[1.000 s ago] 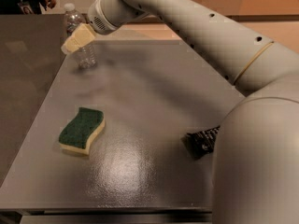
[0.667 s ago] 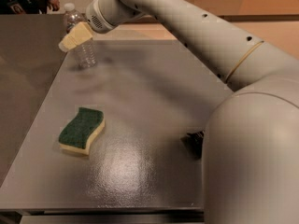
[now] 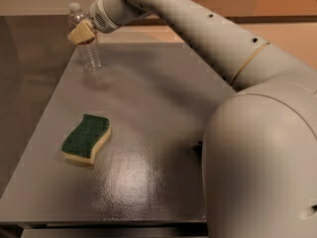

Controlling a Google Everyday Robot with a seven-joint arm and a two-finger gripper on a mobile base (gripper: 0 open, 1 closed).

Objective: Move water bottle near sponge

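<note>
The water bottle [image 3: 90, 51], clear and ribbed with a white cap, stands upright at the far left corner of the grey table [image 3: 148, 98]. My gripper [image 3: 81, 32], tan at the tip, is at the bottle's upper half, against its label band, and reaches in from the right. The sponge [image 3: 86, 139], dark green on top over pale yellow foam, lies flat near the table's front left, well apart from the bottle and nearer the camera.
My white arm [image 3: 223, 48] crosses the back of the table, and its bulk [image 3: 262, 167] fills the right front of the view. The table's left edge [image 3: 34, 133] and front edge [image 3: 99, 221] are close to the sponge.
The arm has swung further left and its bulk now covers the black packet at the right. The gripper stays at the bottle. Bottle and sponge have not moved.
</note>
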